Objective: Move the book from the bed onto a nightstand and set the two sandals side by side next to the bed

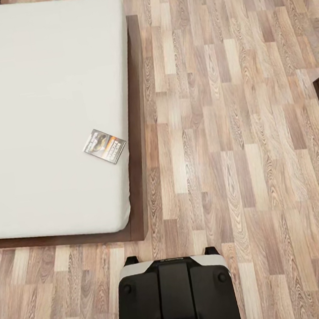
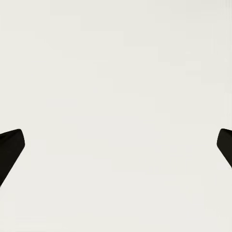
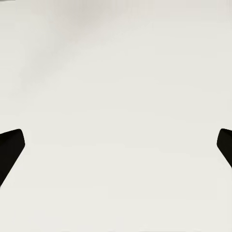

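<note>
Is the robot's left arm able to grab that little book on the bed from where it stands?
Probably not yet. The book lies near the bed's edge with nothing over it, but floor separates it from the robot.

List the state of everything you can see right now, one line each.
book: closed, lying flat on the mattress near the bed's edge.
bed: bare white mattress, only the book on it.
left gripper: fingers spread wide, holding nothing.
right gripper: fingers spread wide, holding nothing.
</note>
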